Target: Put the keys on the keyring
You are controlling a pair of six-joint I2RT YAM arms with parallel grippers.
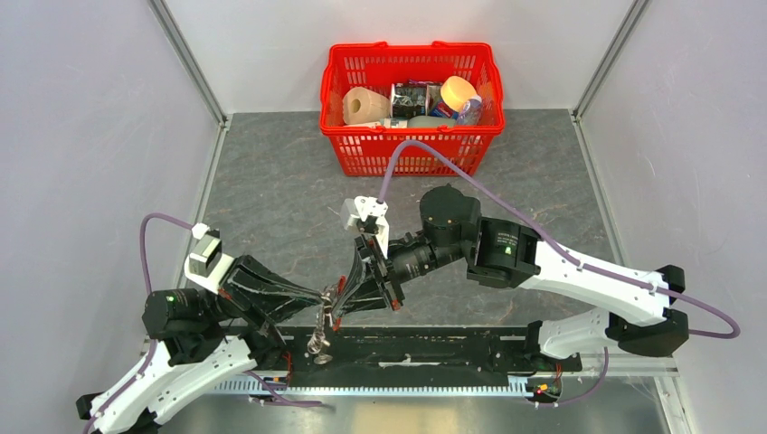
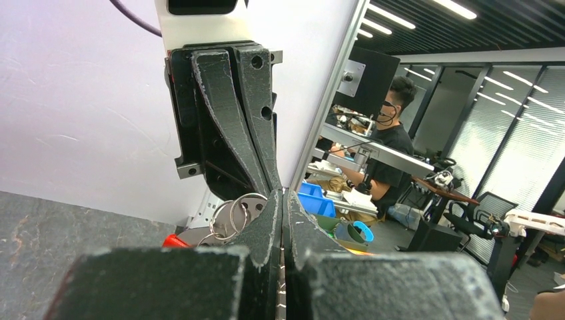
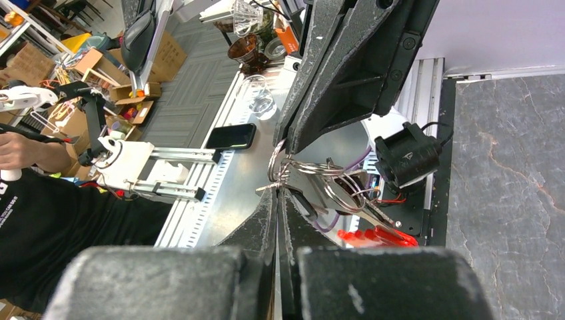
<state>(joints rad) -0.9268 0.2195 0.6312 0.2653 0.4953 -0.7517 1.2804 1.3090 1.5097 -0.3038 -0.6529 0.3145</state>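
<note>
Left tool [image 2: 283, 200] and right tool [image 3: 278, 200] both clench the keyring [image 1: 318, 339]; keys indistinguishable.

The top view looks steeply down from above and behind the arm bases, taking in the whole surface [image 1: 271, 181]. Each wrist view sits close behind its own hand, the left facing 3 o'clock, the right 8 o'clock. All three share the keyring [image 1: 318, 338] where left hand [image 1: 324, 294] and right hand [image 1: 342, 298] meet.

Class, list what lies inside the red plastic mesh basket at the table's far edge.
A beige roll, a dark shiny packet, an orange round lid and a blue-white bottle show. Anything beneath them is covered.
</note>
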